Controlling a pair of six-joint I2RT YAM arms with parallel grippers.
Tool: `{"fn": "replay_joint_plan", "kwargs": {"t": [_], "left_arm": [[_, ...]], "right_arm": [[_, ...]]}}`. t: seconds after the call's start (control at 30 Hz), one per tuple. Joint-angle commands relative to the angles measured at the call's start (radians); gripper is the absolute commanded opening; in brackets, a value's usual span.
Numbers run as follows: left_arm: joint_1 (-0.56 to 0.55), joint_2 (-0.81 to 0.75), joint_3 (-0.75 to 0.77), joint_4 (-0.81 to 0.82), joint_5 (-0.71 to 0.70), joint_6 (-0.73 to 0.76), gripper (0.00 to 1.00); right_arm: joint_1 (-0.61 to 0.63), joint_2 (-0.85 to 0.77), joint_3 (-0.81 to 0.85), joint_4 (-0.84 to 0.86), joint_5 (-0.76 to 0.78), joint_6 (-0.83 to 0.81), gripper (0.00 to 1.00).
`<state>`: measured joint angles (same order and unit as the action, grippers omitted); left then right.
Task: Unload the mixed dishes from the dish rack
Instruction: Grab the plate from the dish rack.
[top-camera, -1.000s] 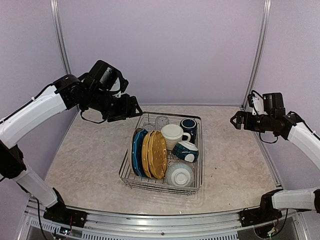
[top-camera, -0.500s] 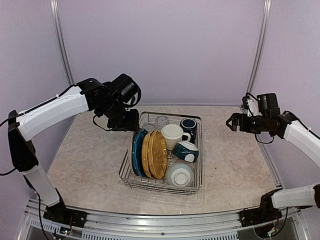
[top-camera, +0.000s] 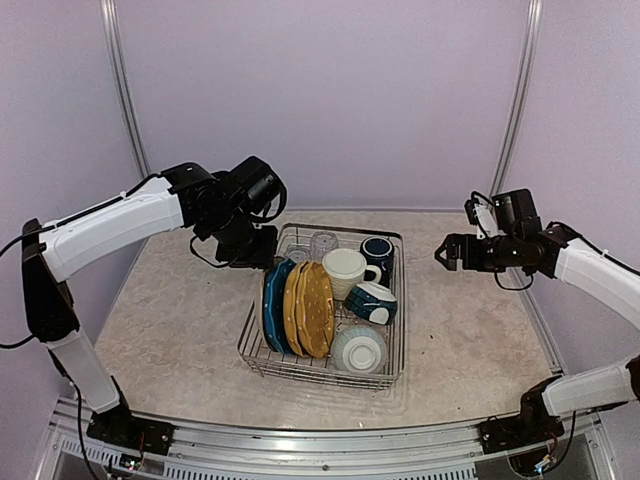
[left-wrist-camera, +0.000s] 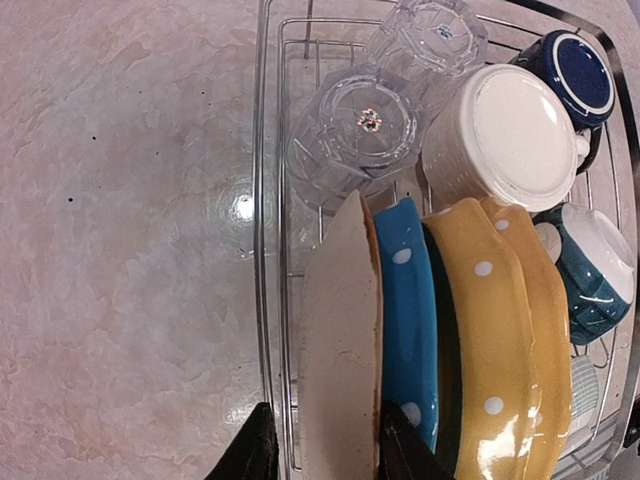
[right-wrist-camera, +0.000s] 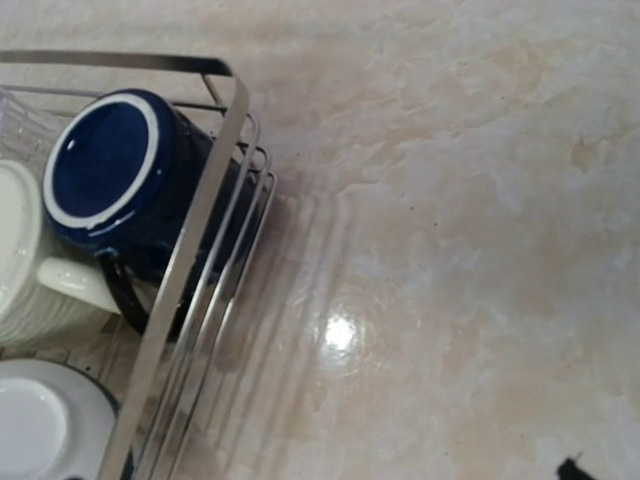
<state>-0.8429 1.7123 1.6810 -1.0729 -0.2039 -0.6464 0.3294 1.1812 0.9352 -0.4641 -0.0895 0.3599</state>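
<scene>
The wire dish rack (top-camera: 322, 379) holds an off-white plate, a blue speckled plate (top-camera: 274, 305) and two yellow plates (top-camera: 312, 310) upright, two glass tumblers (top-camera: 323, 243), a cream mug (top-camera: 345, 268), a navy mug (top-camera: 378, 249) and a teal-and-white bowl (top-camera: 372, 302). My left gripper (top-camera: 256, 247) hovers over the rack's back left corner. In the left wrist view it (left-wrist-camera: 325, 455) is part open, its fingertips either side of the off-white plate's rim (left-wrist-camera: 345, 340). My right gripper (top-camera: 443, 253) is open and empty right of the rack, beside the navy mug (right-wrist-camera: 110, 175).
An upturned white bowl (top-camera: 358, 348) sits at the rack's front right. The rack's rim (right-wrist-camera: 190, 250) runs diagonally through the right wrist view. Marbled tabletop (top-camera: 170, 320) lies on both sides of the rack. Purple walls close in the back and sides.
My left arm has moved down toward the rack's back left corner, over the plates. My right gripper has moved left toward the rack.
</scene>
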Motion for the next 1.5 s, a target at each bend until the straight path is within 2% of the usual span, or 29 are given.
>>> {"fn": "replay_joint_plan", "kwargs": {"t": [0.0, 0.37, 0.47, 0.6, 0.67, 0.73, 0.87, 1.1, 1.2, 1.47], "left_arm": [[-0.009, 0.021, -0.034, -0.037, -0.045, -0.004, 0.32], [-0.015, 0.08, -0.025, -0.078, -0.084, -0.015, 0.36], [-0.016, 0.062, -0.038, -0.046, -0.062, -0.014, 0.45], [-0.006, 0.023, -0.064, 0.007, 0.01, -0.007, 0.45], [-0.001, 0.014, -0.072, 0.024, 0.026, -0.006, 0.42], [0.003, 0.015, -0.075, 0.034, 0.031, -0.001, 0.35], [-0.004, 0.041, -0.044, -0.001, -0.001, -0.007, 0.27], [-0.035, 0.091, 0.055, -0.117, -0.103, -0.021, 0.1], [-0.041, 0.103, 0.108, -0.166, -0.141, -0.026, 0.0], [-0.069, 0.112, 0.253, -0.252, -0.196, -0.013, 0.0]], "right_arm": [[0.034, 0.021, 0.017, 0.015, 0.025, 0.019, 1.0], [0.107, 0.067, 0.053, 0.014, 0.061, 0.05, 1.0], [0.165, 0.082, 0.087, 0.01, 0.059, 0.085, 1.0], [0.264, 0.103, 0.136, 0.075, -0.002, 0.172, 1.0], [0.32, 0.124, 0.141, 0.153, -0.046, 0.225, 1.0], [0.373, 0.156, 0.153, 0.221, -0.09, 0.266, 1.0], [0.438, 0.215, 0.2, 0.255, -0.063, 0.283, 1.0], [0.441, 0.232, 0.209, 0.25, 0.001, 0.276, 1.0], [0.442, 0.233, 0.212, 0.234, 0.014, 0.264, 1.0], [0.442, 0.22, 0.191, 0.227, 0.053, 0.259, 1.0]]}}
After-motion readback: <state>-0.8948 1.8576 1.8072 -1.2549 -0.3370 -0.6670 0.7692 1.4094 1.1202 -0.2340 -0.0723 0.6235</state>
